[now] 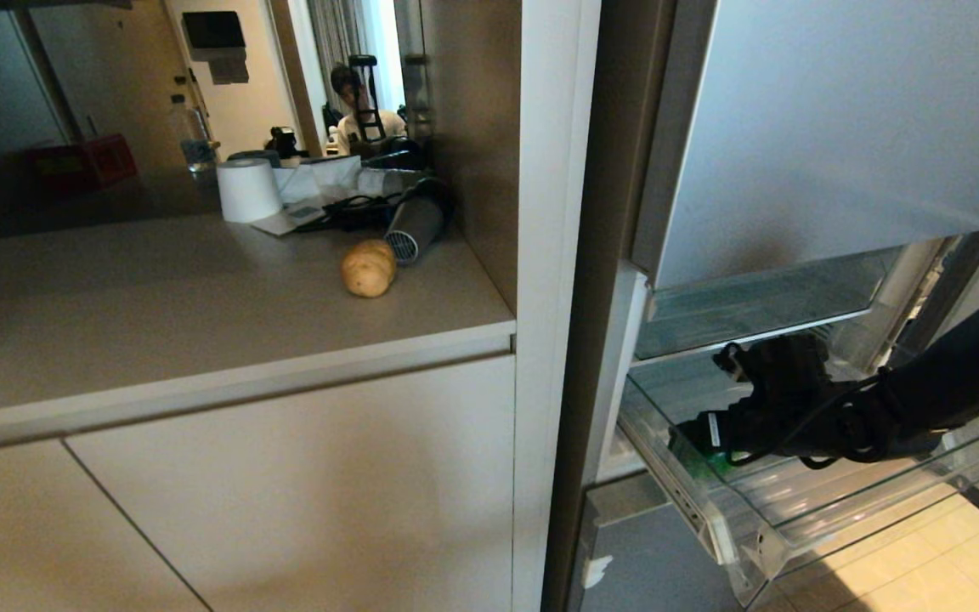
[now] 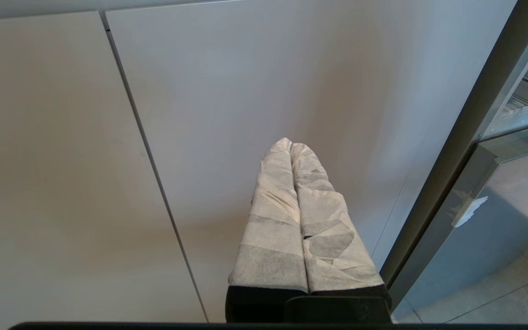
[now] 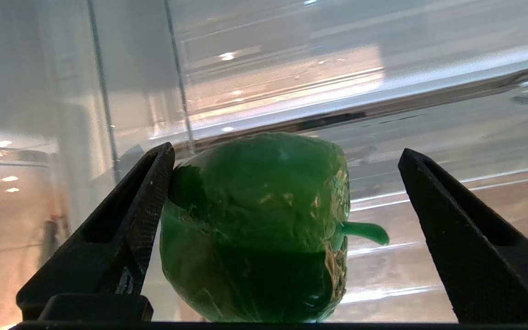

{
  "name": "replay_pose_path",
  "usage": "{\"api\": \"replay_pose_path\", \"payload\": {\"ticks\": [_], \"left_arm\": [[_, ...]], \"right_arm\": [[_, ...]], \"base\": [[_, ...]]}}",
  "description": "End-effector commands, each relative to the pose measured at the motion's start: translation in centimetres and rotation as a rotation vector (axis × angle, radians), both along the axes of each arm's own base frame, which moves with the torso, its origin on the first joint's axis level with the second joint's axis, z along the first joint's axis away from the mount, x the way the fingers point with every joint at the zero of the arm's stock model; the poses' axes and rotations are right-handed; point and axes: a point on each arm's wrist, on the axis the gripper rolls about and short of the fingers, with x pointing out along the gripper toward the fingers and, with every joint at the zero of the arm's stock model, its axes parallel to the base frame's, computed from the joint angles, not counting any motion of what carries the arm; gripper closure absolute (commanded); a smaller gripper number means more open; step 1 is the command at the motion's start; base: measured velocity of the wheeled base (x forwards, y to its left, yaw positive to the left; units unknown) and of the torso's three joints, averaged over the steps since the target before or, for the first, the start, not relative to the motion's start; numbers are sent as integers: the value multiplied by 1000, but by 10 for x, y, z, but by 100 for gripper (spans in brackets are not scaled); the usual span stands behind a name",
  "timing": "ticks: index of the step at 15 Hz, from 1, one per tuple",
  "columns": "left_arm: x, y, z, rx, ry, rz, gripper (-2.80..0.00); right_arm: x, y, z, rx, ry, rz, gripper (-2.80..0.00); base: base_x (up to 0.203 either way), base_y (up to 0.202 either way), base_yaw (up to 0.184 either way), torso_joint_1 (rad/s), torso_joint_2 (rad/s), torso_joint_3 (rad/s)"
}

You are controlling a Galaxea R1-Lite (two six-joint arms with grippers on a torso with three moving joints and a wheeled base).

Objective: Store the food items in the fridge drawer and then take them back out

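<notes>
The right gripper [image 3: 287, 201] is reaching into the fridge drawer [image 1: 744, 518], fingers spread wide around the green bell pepper [image 3: 255, 224] lying inside. The potato [image 1: 368, 268] is waiting on the countertop [image 1: 158, 297]. Next, I judge, comes closing on the pepper. The left gripper [image 2: 291, 146] is hanging closed by the cabinet.

Right gripper [image 3: 287, 169], jaws wide apart
</notes>
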Motion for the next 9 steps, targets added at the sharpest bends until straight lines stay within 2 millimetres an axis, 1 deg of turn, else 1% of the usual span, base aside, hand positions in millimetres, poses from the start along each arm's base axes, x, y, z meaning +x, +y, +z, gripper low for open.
{"api": "replay_pose_path", "payload": {"ticks": [1, 6, 9], "left_arm": [[1, 0, -3, 0, 11, 0, 0], [1, 0, -3, 0, 11, 0, 0], [1, 0, -3, 0, 11, 0, 0]], "right_arm": [[-3, -5, 9, -2, -22, -9, -280], [-7, -5, 21, 3, -48, -10, -280], [-9, -2, 20, 3, -43, 1, -280]], "base": [[0, 0, 0, 0, 0, 0], [0, 0, 0, 0, 0, 0], [0, 0, 0, 0, 0, 0]]}}
